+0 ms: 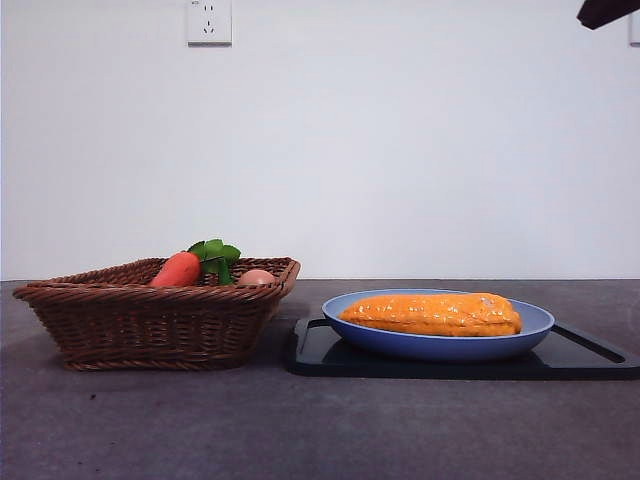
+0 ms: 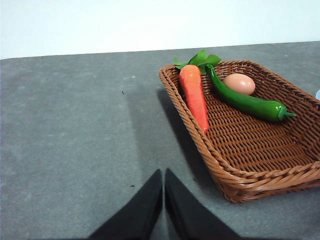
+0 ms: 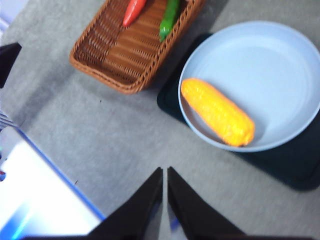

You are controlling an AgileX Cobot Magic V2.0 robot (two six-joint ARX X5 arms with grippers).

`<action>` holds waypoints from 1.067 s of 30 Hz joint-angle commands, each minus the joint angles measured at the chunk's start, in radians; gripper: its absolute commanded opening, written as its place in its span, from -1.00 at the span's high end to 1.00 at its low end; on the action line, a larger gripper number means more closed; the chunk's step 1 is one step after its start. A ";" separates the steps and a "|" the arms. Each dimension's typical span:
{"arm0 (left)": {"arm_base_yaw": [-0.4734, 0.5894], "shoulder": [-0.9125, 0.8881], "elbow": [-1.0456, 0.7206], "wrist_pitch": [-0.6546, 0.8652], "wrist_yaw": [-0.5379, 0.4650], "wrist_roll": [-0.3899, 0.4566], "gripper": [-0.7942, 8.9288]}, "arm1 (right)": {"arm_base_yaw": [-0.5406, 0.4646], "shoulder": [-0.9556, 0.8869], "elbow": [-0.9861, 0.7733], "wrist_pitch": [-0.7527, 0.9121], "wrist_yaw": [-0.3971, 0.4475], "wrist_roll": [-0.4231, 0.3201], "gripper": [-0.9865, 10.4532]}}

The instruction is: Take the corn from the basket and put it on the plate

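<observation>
The corn (image 1: 432, 313) lies on its side in the light-blue plate (image 1: 520, 335), and the right wrist view shows the corn (image 3: 218, 111) near the plate's rim (image 3: 295, 55). To the left stands the wicker basket (image 1: 120, 320). My right gripper (image 3: 165, 172) is shut, high above the table and short of the plate, with nothing in it. My left gripper (image 2: 163, 175) is shut over bare table beside the basket (image 2: 260, 145). A black tip (image 1: 607, 11) shows at the top right corner of the front view.
The basket holds a carrot (image 2: 195, 95), a green pepper (image 2: 245, 102) and an egg (image 2: 239, 83). A flat black tray (image 1: 585, 355) lies under the plate. A white, blue-edged object (image 3: 35, 190) sits by the table's edge in the right wrist view.
</observation>
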 commanded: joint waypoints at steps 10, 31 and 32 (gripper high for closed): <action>0.003 -0.002 -0.013 -0.046 0.000 -0.004 0.82 | -0.150 -0.168 -0.122 0.376 0.075 -0.164 0.82; 0.003 -0.002 -0.013 -0.046 0.000 -0.004 0.82 | -0.331 -0.804 -0.879 0.922 0.240 -0.106 0.82; 0.003 -0.002 -0.013 -0.046 0.000 -0.004 0.82 | -0.331 -0.821 -0.899 0.922 0.247 -0.098 0.82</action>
